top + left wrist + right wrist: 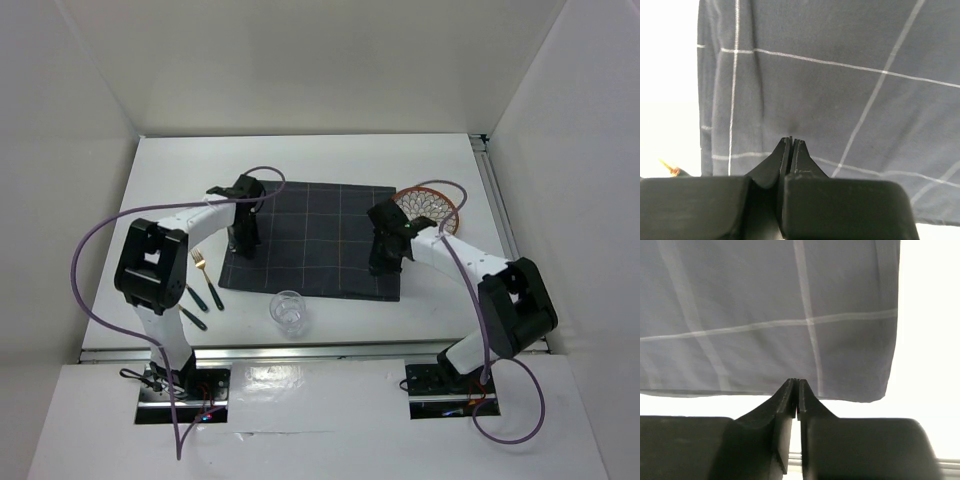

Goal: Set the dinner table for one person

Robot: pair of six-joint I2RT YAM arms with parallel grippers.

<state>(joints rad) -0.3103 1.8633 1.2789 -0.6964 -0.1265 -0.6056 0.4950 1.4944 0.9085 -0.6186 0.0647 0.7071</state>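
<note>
White rectangular tabletop (180, 170) bears a dark grey grid-lined cloth (320, 235); left gripper (792, 140) and right gripper (795, 381) sit closed at its sides.

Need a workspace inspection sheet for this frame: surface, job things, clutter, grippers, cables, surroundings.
Surface: dinner table, white, flat.
Job's things: dark grid cloth spread mid-table; patterned plate by its far right corner; glass in front of its near edge; fork and two more utensils left of it.
Clutter: nothing seen.
Grippers: left gripper shut over cloth's left part; right gripper shut at its near right corner; grip on cloth unclear.
Cables: purple cable loops off each arm.
Surroundings: white walls on three sides.
</note>
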